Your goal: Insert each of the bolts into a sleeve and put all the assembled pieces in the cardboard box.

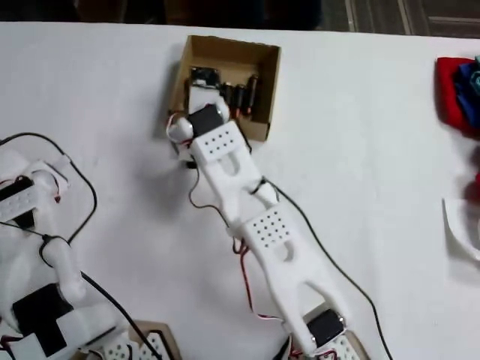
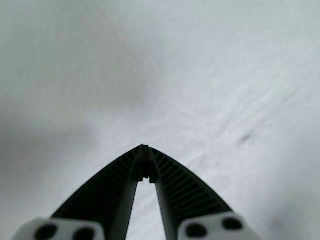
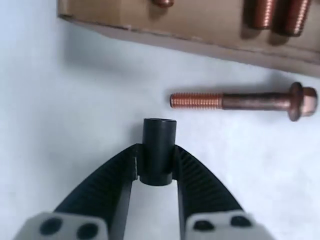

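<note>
The right gripper (image 3: pixel 156 162) has its dark ribbed fingers (image 3: pixel 197 187) closed narrowly on a short black cylindrical sleeve (image 3: pixel 159 135), which they pinch by its lower half so that its open end points away from the wrist. Just beyond that open end, and not touching it, a copper-coloured flanged bolt (image 3: pixel 240 101) lies flat on the white surface (image 3: pixel 75 110). It lies crosswise to the sleeve, with its threaded tip the part nearest the sleeve. The bolt lies just outside the brown cardboard box (image 3: pixel 165 32), roughly parallel to the box's near wall. Inside the box lie several copper threaded shafts (image 3: pixel 265 12).

From above, the right arm (image 1: pixel 255 217) stretches across the surface to the near side of the box (image 1: pixel 229 46), where dark and copper pieces (image 1: pixel 241 96) lie together.

The left gripper (image 2: pixel 144 162) hangs over bare surface with its fingers pressed together at the tips and nothing between them.

A red fabric bundle (image 1: pixel 454 90) lies at the right edge of the high view, well away from the box.
</note>
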